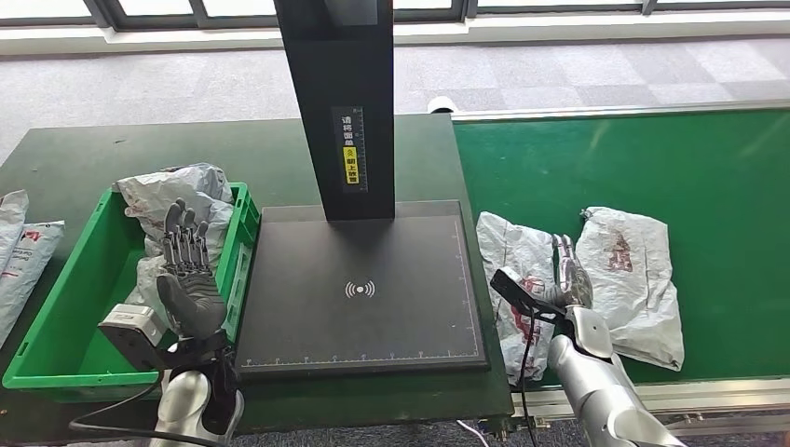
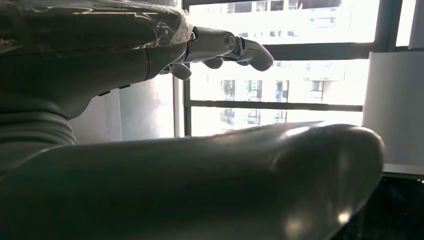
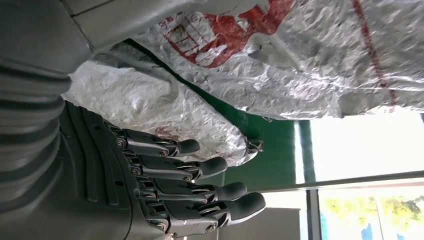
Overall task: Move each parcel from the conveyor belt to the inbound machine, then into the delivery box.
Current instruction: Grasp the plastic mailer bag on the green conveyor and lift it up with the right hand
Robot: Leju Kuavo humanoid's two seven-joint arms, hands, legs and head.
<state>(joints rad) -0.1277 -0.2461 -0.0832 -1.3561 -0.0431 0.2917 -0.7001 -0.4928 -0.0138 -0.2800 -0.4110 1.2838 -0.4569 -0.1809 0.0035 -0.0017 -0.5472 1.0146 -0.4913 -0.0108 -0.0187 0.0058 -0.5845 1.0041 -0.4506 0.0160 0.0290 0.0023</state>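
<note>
Head view: parcel beside right robot hand

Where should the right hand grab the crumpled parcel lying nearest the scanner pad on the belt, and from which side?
Probably along the long right edge of the near parcel, coming down from above. It lies flat and limp on the conveyor belt, so fingers likely need to bunch a fold. The right hand hangs open over the gap between it and the second parcel, already beside that edge.
</note>
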